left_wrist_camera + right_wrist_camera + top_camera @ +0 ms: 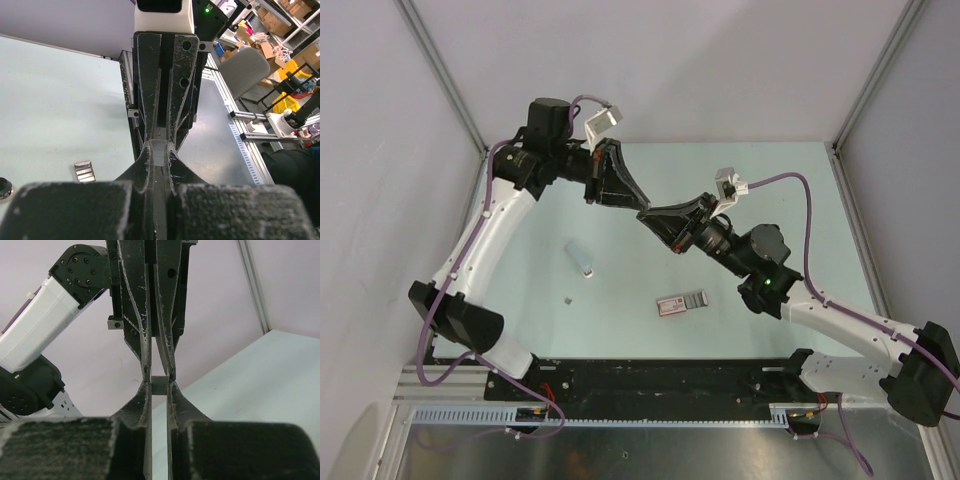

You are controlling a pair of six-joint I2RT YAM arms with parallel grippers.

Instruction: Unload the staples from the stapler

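My left gripper and right gripper meet tip to tip above the middle of the table. In the left wrist view the left gripper is shut. A small grey staple strip shows at the fingertips. The right gripper is shut on that same strip. Short grey strips of staples lie on the table and also show in the left wrist view. A tiny staple bit lies further left.
A flat pink-labelled box lies beside the staple strips. A slim pale bluish object lies on the table left of centre. The arm bases and a black rail line the near edge. Frame posts stand at the far corners.
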